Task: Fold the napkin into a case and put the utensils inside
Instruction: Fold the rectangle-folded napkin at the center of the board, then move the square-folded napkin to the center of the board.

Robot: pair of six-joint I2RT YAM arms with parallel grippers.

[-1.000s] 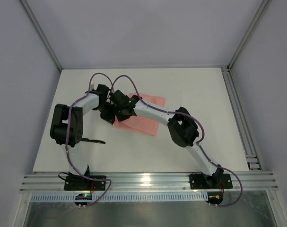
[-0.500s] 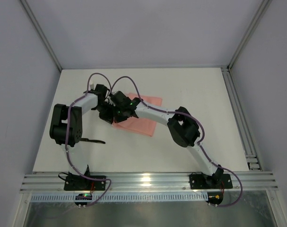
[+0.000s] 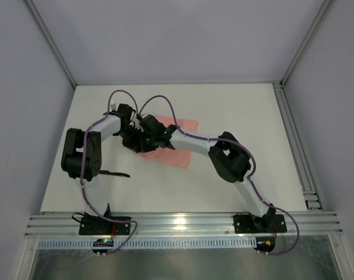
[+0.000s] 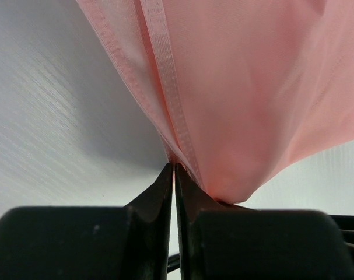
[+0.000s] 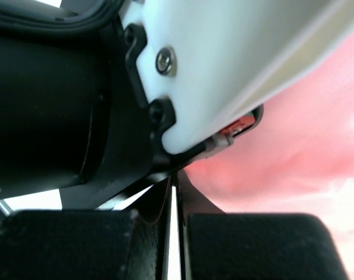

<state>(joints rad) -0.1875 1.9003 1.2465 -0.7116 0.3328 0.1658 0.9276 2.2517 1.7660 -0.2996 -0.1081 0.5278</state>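
One napkin (image 3: 175, 155) lies on the desk (image 3: 223, 105), and only one utensil (image 3: 114, 173) shows, a slim dark stick. There are two arms, each with one pincer, and both pincers sit together at the napkin's left side.

The left pincer (image 4: 174, 170) is clenched, its two fingers pressed tip to tip with the napkin's hemmed edge nipped between them. From that nip the cloth rises and spreads away from the fingers, clear of the desk just there, with a doubled hem running along its left border.

The right pincer (image 5: 175, 178) is also clenched, with only a hairline slit between its fingers. Its tips end right at the napkin's edge, just beside the left arm's wrist housing (image 5: 223, 64), but I cannot tell whether any cloth is caught between them.

Seen from above, the napkin is a four-sided pink patch. Its far right corner points away from the arm bases and to the right, and its near edge runs left to right, slanting slightly nearer towards the right. The arms cover its left part, so its long axis cannot be told.

The utensil lies left of the napkin and nearer the bases, apart from it. Its long axis runs left to right, close beside the left arm's elbow.
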